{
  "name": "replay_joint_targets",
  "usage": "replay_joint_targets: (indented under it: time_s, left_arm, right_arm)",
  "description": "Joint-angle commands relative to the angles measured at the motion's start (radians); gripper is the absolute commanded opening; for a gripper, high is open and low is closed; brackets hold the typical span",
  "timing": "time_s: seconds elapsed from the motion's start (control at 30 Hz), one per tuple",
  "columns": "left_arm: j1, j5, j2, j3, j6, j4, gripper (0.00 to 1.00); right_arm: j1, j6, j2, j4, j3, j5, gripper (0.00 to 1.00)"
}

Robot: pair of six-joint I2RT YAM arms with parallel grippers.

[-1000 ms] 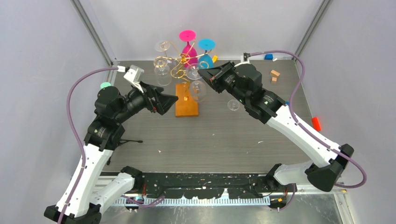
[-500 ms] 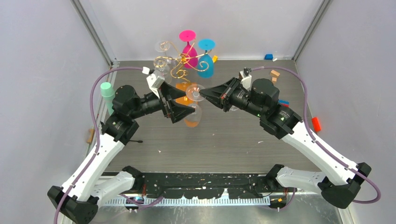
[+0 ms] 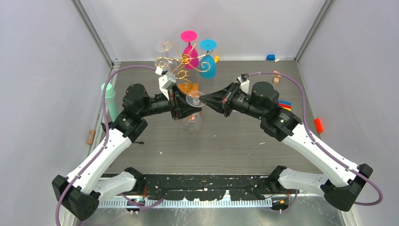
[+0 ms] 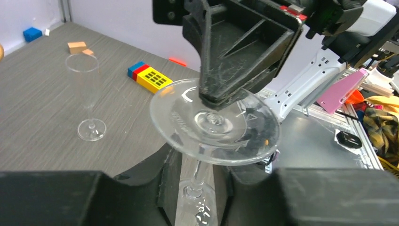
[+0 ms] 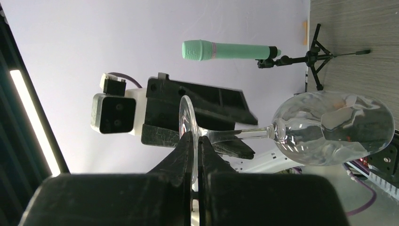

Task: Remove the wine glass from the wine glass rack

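— Clear wine glass (image 3: 192,121); where does it sit?
— Off the wine glass rack (image 3: 187,87), just on the near side of its orange base, about the middle of the table (image 3: 226,141); foot up, bowl down, roughly upright.
— And the right gripper (image 3: 204,100)?
— It points in from the right; its fingers are pressed together on the rim of the glass's round foot, pinching the edge of the disc.
— The left gripper (image 4: 197,162)?
— It points in from the left, lower on the glass; the stem runs between its two fingers, just under the foot and above the bowl; the fingers stand close on either side, yet whether they press the stem I cannot tell.
— So the two meet at the glass?
— Nearly; the right fingertips sit at the foot's right edge, the left fingers just beneath that foot.
— What hangs on the rack?
— A pink glass (image 3: 189,47) and a blue glass (image 3: 207,66) at the far side, feet up among the gold spirals.
— Anything else on the table?
— A champagne flute (image 4: 87,99) stands upright to the right of the held glass, well apart; coloured blocks (image 4: 149,77) lie beyond it.
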Motion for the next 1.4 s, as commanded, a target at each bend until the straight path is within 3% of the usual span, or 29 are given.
replay_joint_targets:
  time_s: [0.0,0.13,0.27,0.3,0.33,0.37,0.4,0.47,0.53,0.8,0.97,1.2,1.37]
  left_arm:
    - [-0.001,0.009,-0.013,-0.007,-0.008,0.072,0.24]
    - [0.0,0.017,-0.021,-0.015,0.008,0.068,0.01]
    - [0.001,-0.008,-0.038,-0.022,0.02,0.066,0.0]
    - [0.0,-0.03,-0.045,-0.022,0.021,0.066,0.0]
    - [0.0,-0.054,-0.051,-0.022,0.02,0.065,0.0]
    - [0.0,-0.089,-0.058,-0.02,0.019,0.061,0.0]
    - [0.0,-0.129,-0.065,-0.016,0.015,0.057,0.0]
    - [0.0,-0.233,-0.077,-0.009,-0.002,0.052,0.0]
    - [0.0,-0.334,-0.09,-0.005,-0.027,0.058,0.0]
    - [0.0,-0.723,-0.127,0.095,-0.222,-0.001,0.0]
    - [-0.001,-0.865,-0.162,0.094,-0.368,0.004,0.0]
    - [0.0,-0.922,-0.212,0.024,-0.529,0.109,0.0]
    - [0.0,-0.921,-0.23,0.0,-0.559,0.13,0.0]
  right_arm:
    - [0.007,0.034,0.002,0.129,0.05,-0.084,0.0]
    - [0.006,0.053,0.019,0.175,0.041,-0.094,0.0]
    - [0.005,0.046,0.025,0.2,0.034,-0.089,0.03]
    - [0.005,0.035,0.025,0.199,0.033,-0.079,0.1]
    - [0.005,0.0,0.021,0.191,0.03,-0.071,0.32]
    - [0.004,-0.023,0.015,0.182,0.029,-0.042,0.45]
    - [0.0,-0.077,0.003,0.15,0.023,-0.024,0.67]
    - [-0.008,-0.147,-0.027,0.113,0.004,0.043,0.86]
    - [-0.017,-0.196,-0.063,0.107,-0.037,0.1,0.92]
    - [-0.025,-0.423,-0.192,0.092,-0.141,0.224,0.95]
    - [-0.025,-0.464,-0.192,0.279,-0.211,0.108,0.93]
    - [-0.009,-0.399,-0.054,0.62,-0.266,-0.114,0.89]
    - [0.011,-0.344,0.02,0.818,-0.269,-0.143,0.75]
